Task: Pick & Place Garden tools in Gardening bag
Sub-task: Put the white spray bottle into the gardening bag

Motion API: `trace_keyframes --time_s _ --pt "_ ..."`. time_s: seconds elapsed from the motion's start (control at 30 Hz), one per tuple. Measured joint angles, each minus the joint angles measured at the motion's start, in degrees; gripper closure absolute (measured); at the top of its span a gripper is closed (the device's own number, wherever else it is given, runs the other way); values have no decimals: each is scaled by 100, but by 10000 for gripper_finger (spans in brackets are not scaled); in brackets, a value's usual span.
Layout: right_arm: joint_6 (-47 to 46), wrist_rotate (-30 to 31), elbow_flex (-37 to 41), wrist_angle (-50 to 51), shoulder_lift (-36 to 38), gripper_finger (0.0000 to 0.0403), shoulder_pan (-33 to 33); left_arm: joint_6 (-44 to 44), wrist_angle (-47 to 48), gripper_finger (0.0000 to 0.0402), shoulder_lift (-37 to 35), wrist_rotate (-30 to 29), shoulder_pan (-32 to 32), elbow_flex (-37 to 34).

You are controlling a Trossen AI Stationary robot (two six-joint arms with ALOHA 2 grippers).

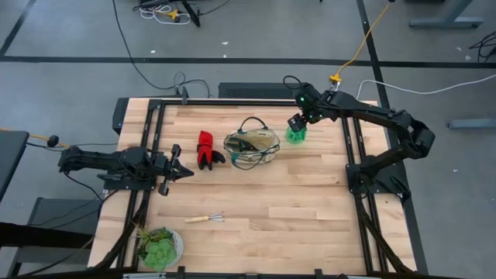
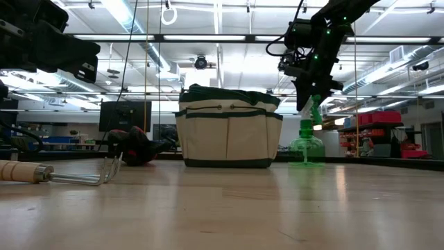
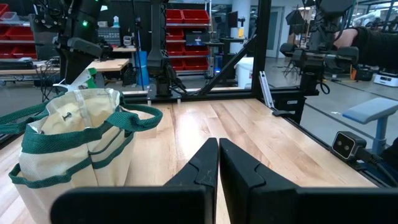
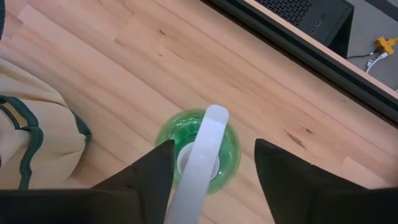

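The worktop (image 1: 310,209) carries the gardening bag (image 1: 252,148) at its middle, tools inside it too small to name. A succulent pot (image 1: 160,248) sits near-left. Right gripper (image 1: 297,126), fingers spread wide, hangs over the spray bottle (image 1: 296,136) beside the bag. Left gripper (image 1: 186,172) is pinched together, empty. Gloves (image 1: 207,149) lie left of the bag; the mini rake (image 1: 204,218) lies nearer.

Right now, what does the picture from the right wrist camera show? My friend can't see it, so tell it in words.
The right gripper hangs open straight above a green spray bottle, its two dark fingers on either side of the white nozzle. The bottle stands on the wooden table, with the tan bag close beside it.
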State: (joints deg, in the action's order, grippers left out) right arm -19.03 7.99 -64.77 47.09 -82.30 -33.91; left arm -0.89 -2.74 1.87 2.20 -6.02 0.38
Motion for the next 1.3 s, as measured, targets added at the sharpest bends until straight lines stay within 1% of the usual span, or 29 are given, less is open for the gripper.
trace_keyframes --time_s 0.37,0.57,0.93,1.03,1.2,1.3 --pt "0 -24 0 2 0 246 0 0 0 381 -2 0 -2 0" --pt "-1 -294 0 4 0 279 -1 0 0 381 0 0 -2 1" --pt "5 -267 -7 4 0 349 0 1 0 381 0 1 0 0" --pt "55 -269 -9 4 0 356 0 0 0 381 -1 0 -1 2" --pt "107 -277 -9 57 0 349 0 0 0 381 -1 1 -2 2" --pt "109 -275 -9 70 0 353 0 0 0 381 -1 1 -1 1"
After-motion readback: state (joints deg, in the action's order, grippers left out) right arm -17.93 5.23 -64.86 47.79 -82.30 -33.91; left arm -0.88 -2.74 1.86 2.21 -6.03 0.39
